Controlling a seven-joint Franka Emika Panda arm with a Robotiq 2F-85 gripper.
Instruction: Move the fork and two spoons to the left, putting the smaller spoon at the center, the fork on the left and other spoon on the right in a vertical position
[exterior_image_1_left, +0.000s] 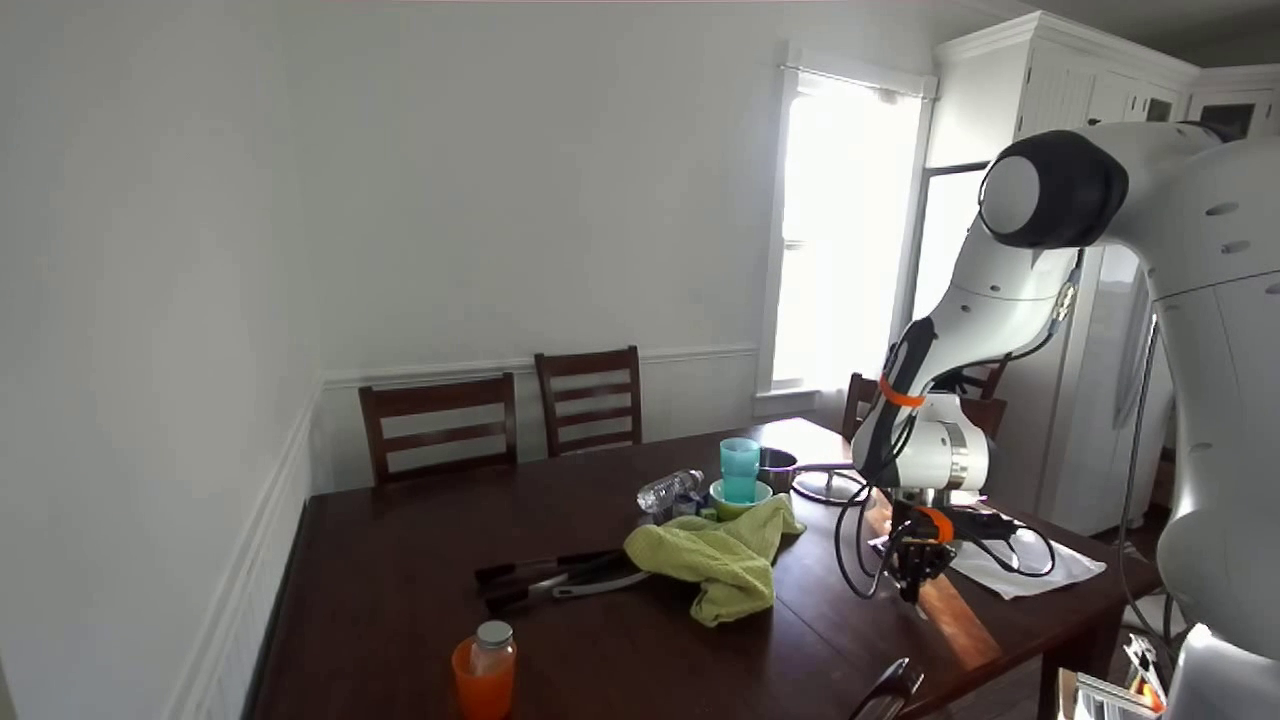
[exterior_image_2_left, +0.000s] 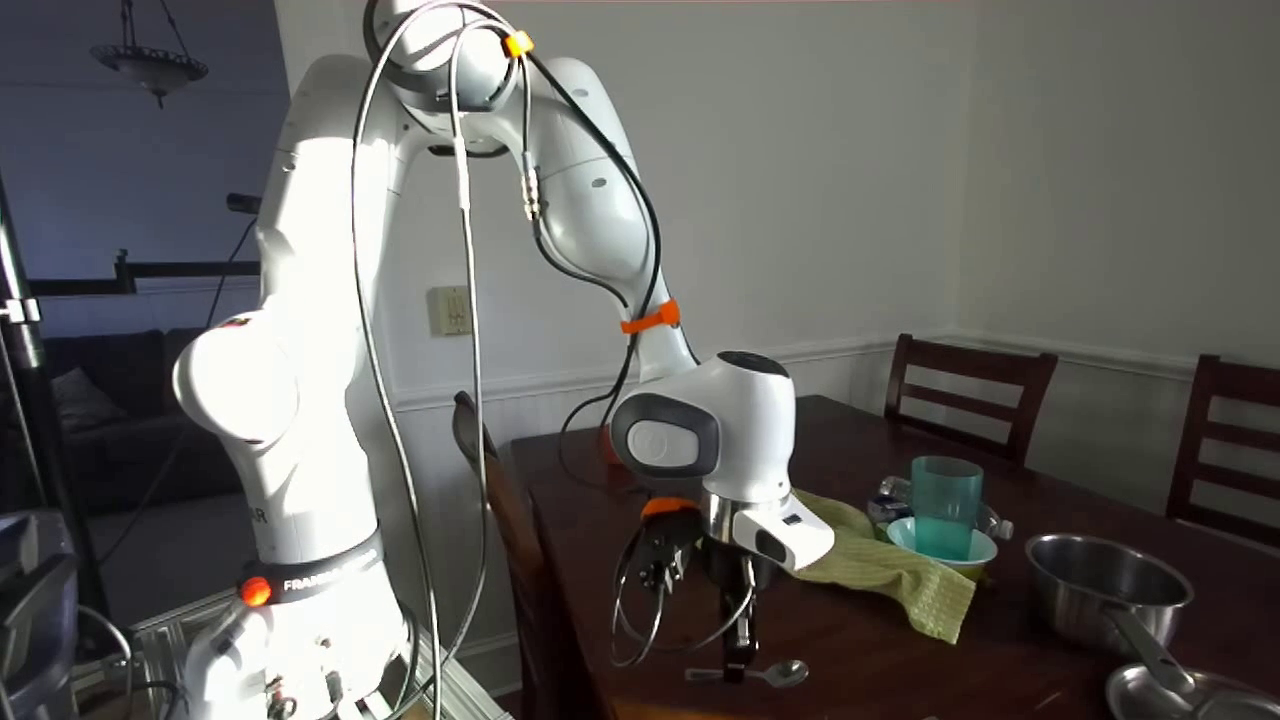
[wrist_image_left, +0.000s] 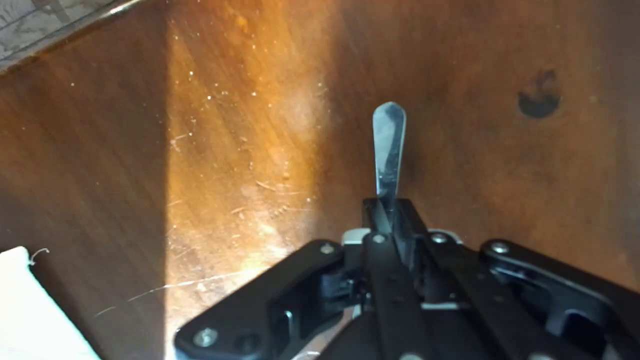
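A silver spoon (exterior_image_2_left: 787, 674) shows under my gripper (exterior_image_2_left: 738, 668) in an exterior view, its bowl to one side of the fingers and its handle to the other. In the wrist view the fingertips (wrist_image_left: 391, 210) are closed together around the spoon's handle (wrist_image_left: 389, 145), whose end sticks out ahead. The bowl is hidden there. I cannot tell whether the spoon touches the table. The gripper also shows in an exterior view (exterior_image_1_left: 915, 580) over the table's right part. A blurred pinkish metal strip (wrist_image_left: 322, 337) shows beneath the gripper; I cannot tell what it is. I cannot make out the fork or second spoon.
A yellow-green cloth (exterior_image_1_left: 715, 560) covers black-handled utensils (exterior_image_1_left: 530, 575). Behind it are a teal cup (exterior_image_2_left: 945, 505) in a bowl, a bottle (exterior_image_1_left: 668, 490) and a pot (exterior_image_2_left: 1105, 585). An orange cup (exterior_image_1_left: 484, 680), white cloth (exterior_image_1_left: 1035, 565) and dark shiny object (exterior_image_1_left: 888, 690) lie nearer.
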